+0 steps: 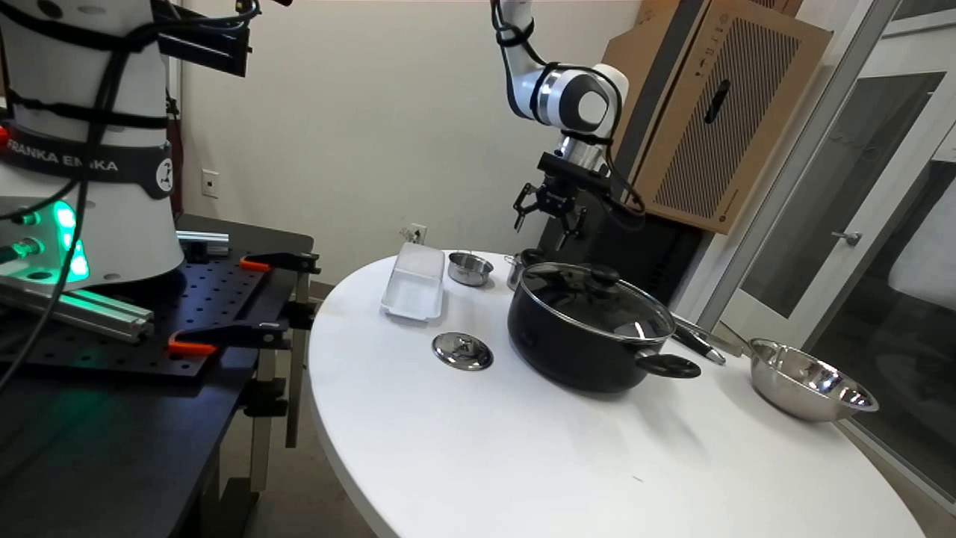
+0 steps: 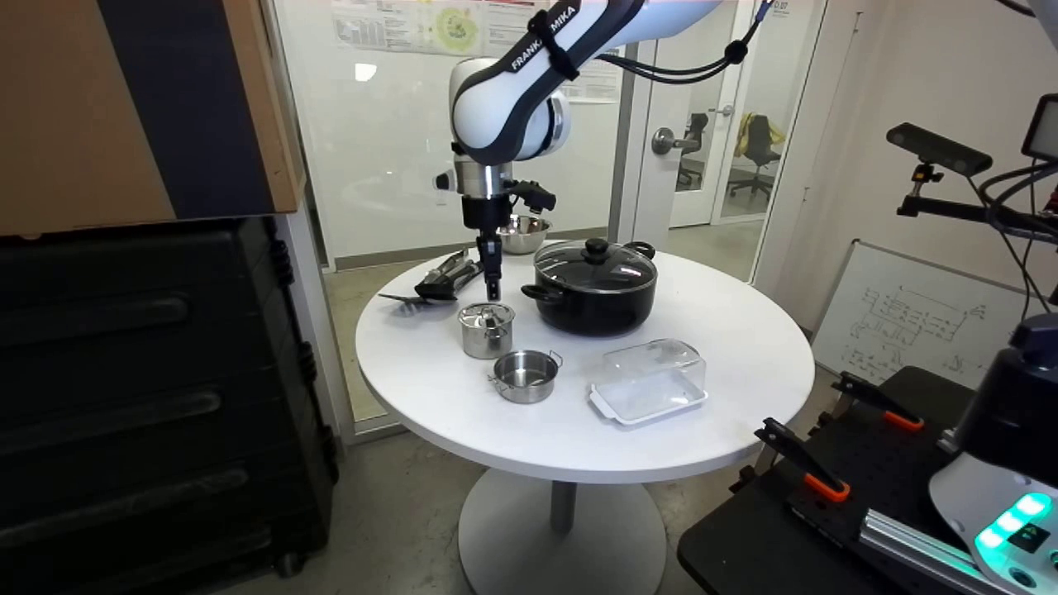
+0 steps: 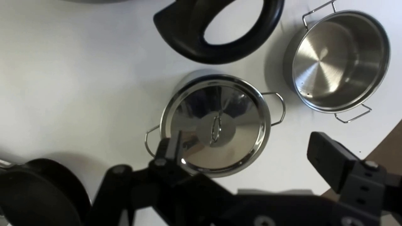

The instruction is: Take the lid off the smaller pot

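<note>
"FRANKA EMIKA" reads on the black band (image 1: 123,167) of the base (image 1: 127,235), between nine and ten o'clock in an exterior view, a cable (image 1: 92,138) crossing it; again on the arm (image 2: 496,116), at twelve o'clock in an exterior view, a strap (image 2: 553,46) hiding letters. There, the posters (image 2: 455,27) before twelve and whiteboard (image 2: 917,312) near three are illegible.
</note>
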